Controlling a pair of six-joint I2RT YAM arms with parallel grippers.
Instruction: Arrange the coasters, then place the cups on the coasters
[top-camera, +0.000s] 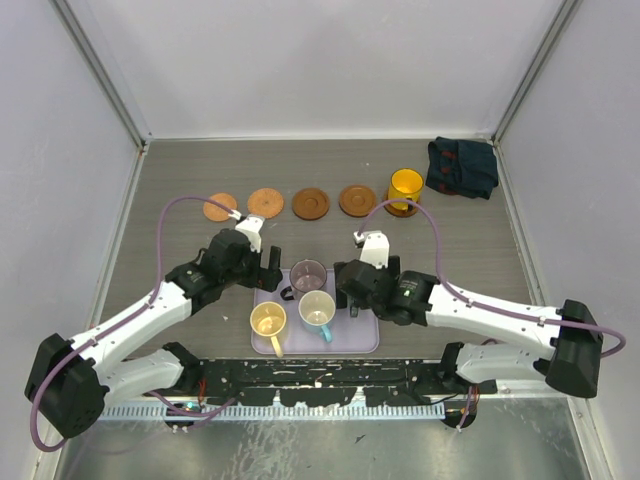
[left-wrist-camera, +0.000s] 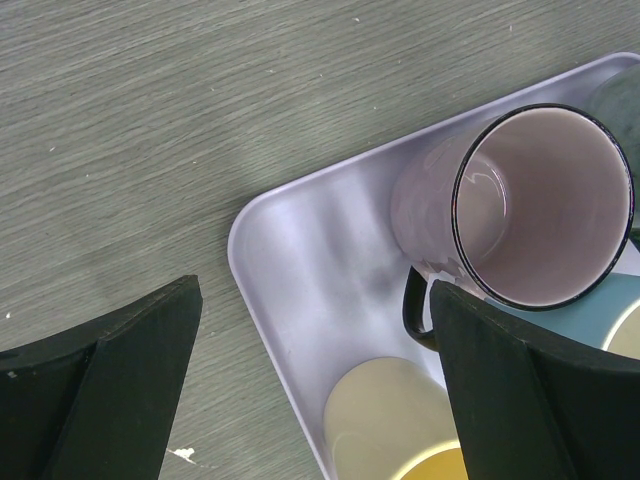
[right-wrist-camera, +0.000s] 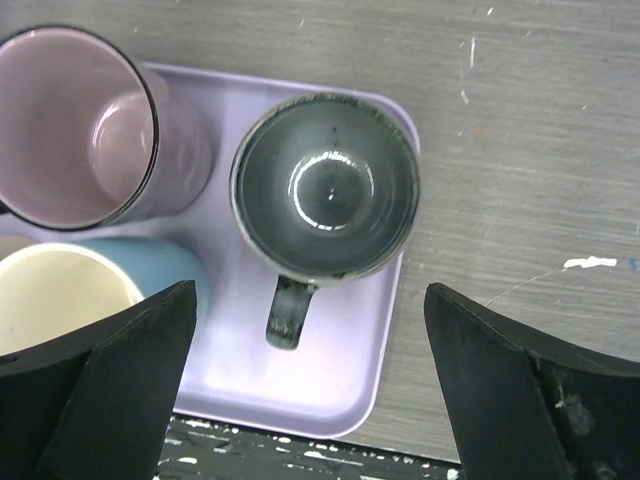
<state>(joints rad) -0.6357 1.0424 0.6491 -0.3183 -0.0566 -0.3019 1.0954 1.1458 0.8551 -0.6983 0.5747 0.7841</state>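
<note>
Grey-green cup (right-wrist-camera: 325, 190) sits in the lavender tray's (right-wrist-camera: 340, 385) corner under the right gripper (right-wrist-camera: 308, 300), jaws wide and empty; an off-centre close could knock it into the purple cup (right-wrist-camera: 70, 130).

Beneath me lay a grey, wood-grained tabletop (top-camera: 180, 180), marked with a few small white flecks. Plain pale walls closed it in on the far side (top-camera: 320, 60), left (top-camera: 50, 200) and right (top-camera: 590, 200), joined by slanting metal strips (top-camera: 100, 70). A dull metal ledge (top-camera: 320, 450) ran along the near edge under soft, even light.
</note>
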